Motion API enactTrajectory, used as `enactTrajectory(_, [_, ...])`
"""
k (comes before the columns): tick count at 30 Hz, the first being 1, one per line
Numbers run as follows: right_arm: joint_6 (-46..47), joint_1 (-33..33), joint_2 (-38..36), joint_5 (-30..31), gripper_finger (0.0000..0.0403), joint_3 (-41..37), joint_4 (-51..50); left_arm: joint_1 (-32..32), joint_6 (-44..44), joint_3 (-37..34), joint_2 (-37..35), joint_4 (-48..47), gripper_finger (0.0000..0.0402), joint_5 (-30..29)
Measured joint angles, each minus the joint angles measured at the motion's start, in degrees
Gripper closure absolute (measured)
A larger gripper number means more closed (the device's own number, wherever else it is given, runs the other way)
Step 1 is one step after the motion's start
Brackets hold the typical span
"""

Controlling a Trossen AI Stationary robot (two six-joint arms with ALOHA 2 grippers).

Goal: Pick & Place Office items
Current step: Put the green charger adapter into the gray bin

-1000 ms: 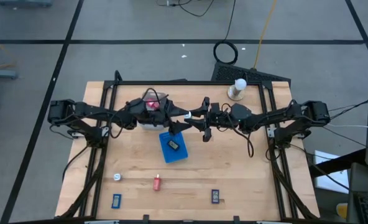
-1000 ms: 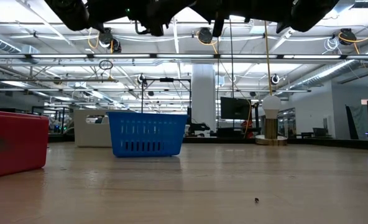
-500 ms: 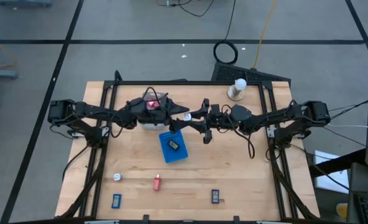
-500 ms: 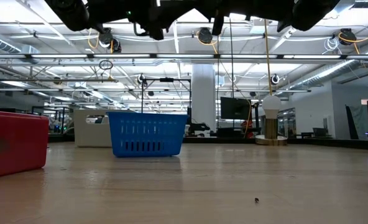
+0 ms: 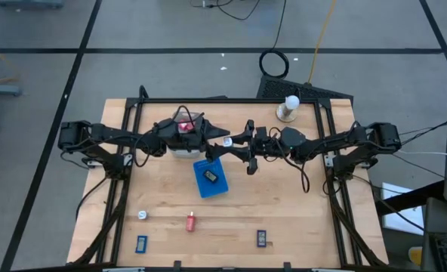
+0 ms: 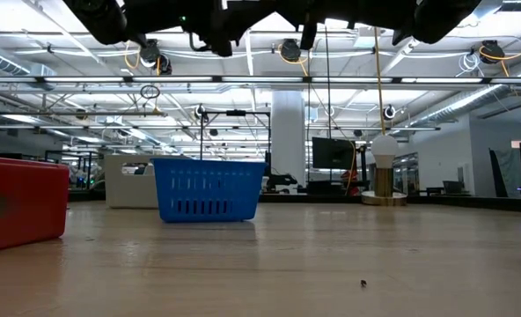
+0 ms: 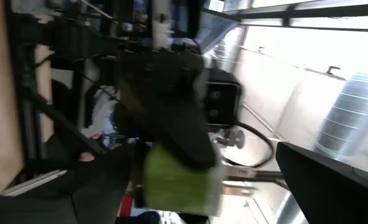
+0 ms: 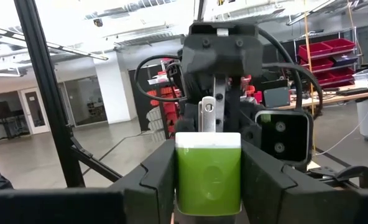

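A green office item with a white end (image 8: 207,171) sits between the fingers of my right gripper (image 8: 207,183), which is shut on it above the table's middle (image 5: 235,146). My left gripper (image 7: 206,165) faces it from the table's left (image 5: 219,141). It is open, with its fingers wide apart on either side of the green item (image 7: 181,180). Other small office items lie on the wood near the near edge: a white one (image 5: 142,215), a red one (image 5: 191,222), a blue one (image 5: 141,243) and a dark blue one (image 5: 261,239). My right gripper pinches the green item between its two fingers, which lie on its two opposite side faces (image 8: 183,177). The fingers come level from the table's right. The item is lifted clear of the table, its white end (image 8: 207,140) pointing up.
A blue basket (image 5: 211,179) holding a dark piece stands just below the grippers. The grey tray (image 5: 180,150) with a red thing in it lies under my left arm. A white knob on a round base (image 5: 289,107) stands at the far right. Open wood lies at the right.
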Motion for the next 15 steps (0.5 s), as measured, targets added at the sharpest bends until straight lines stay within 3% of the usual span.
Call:
enactTrajectory(10, [-0.3,0.0,0.0,0.0,0.0278,0.0,0.0,0.0,-0.2,0.0,0.0,0.7,0.0007,-0.9])
enactTrajectory(15, [-0.3,0.0,0.0,0.0,0.0278,0.0,-0.3,0.0,-0.7,0.0,0.0,0.7,0.0047,0.3])
